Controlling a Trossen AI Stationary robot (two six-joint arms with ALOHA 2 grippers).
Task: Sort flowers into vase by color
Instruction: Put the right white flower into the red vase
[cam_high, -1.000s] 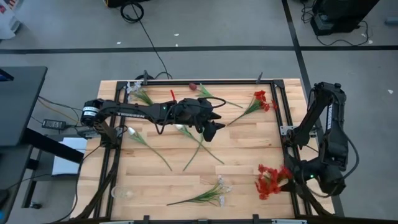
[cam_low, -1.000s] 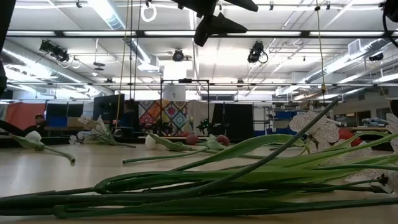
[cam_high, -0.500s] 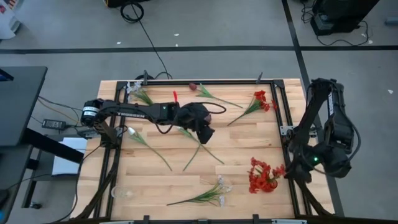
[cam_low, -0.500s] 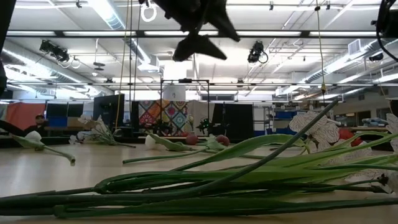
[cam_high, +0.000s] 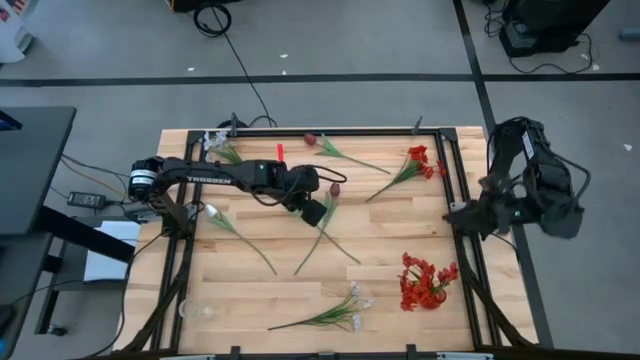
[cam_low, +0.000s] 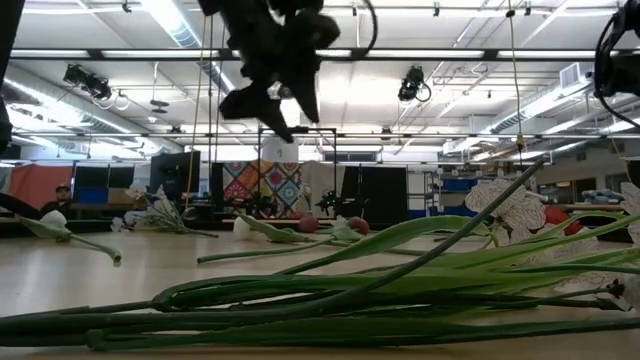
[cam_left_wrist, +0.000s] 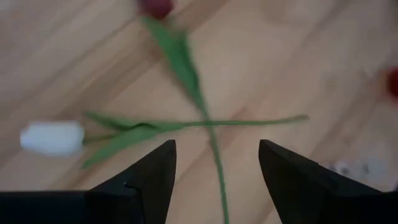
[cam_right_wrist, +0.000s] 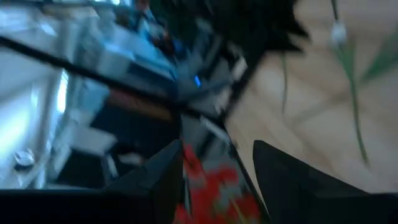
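From overhead, I'm seeing the left gripper (cam_high: 316, 208) hovering over two crossed tulip stems (cam_high: 318, 235) at the middle of the light wooden table (cam_high: 400, 240). The right gripper (cam_high: 470, 213) is sitting off the table's three o'clock edge, and the red clustered flower bunch (cam_high: 422, 282) is lying toward five o'clock. At table level, the left gripper (cam_low: 268, 100) is hanging above the green stems (cam_low: 350, 290). Through the left wrist, its fingers (cam_left_wrist: 155, 171) are standing apart, empty, over the white tulip (cam_left_wrist: 53, 137). Through the right wrist, its fingers (cam_right_wrist: 283, 168) are spread, holding nothing.
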